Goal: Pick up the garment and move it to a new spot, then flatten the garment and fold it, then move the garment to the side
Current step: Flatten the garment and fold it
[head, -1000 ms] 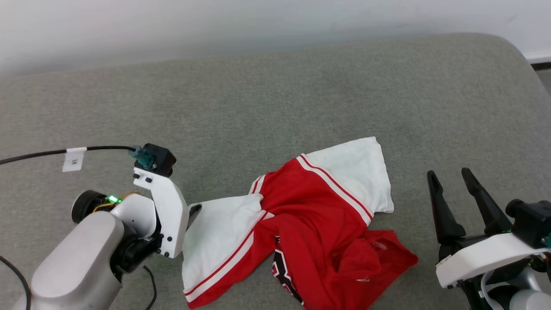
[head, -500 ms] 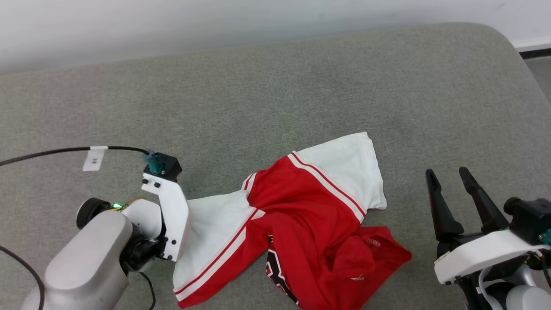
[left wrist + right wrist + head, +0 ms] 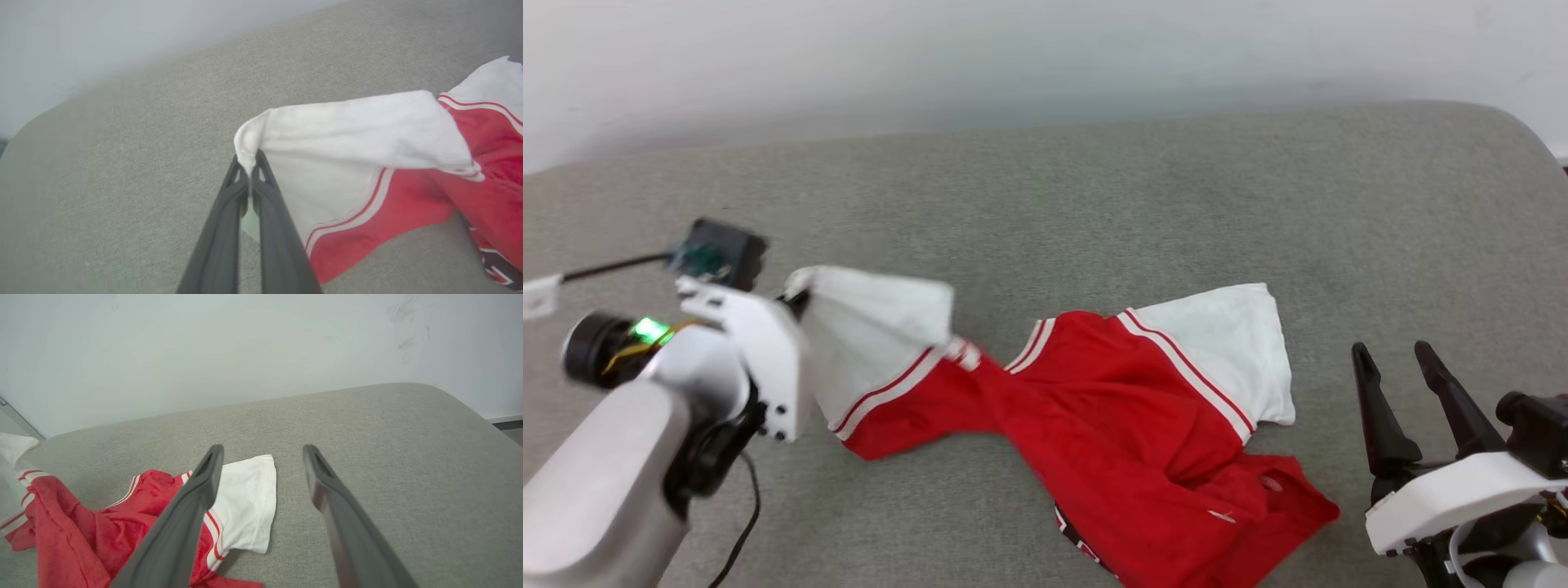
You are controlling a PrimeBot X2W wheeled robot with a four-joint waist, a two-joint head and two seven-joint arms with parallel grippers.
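Shirt pinched by one sleeve, rest of it lying on the cushion

The shirt (image 3: 1143,408) is a crumpled heap toward the near right of the grey cushion (image 3: 1094,204), mostly plain red showing, with a bit of black lettering (image 3: 1074,531) peeking out at the near edge. The left gripper (image 3: 246,165) has its fingers squeezed tight on the tip of one white sleeve (image 3: 347,122) and holds that end up, so cloth stretches from there down to the pile. My guess is that a corner grip lets the shirt trail out instead of balling up when it gets moved. The right gripper (image 3: 1390,353) is spread wide with nothing in it, near the other sleeve (image 3: 1241,343), probably waiting to take a second corner.
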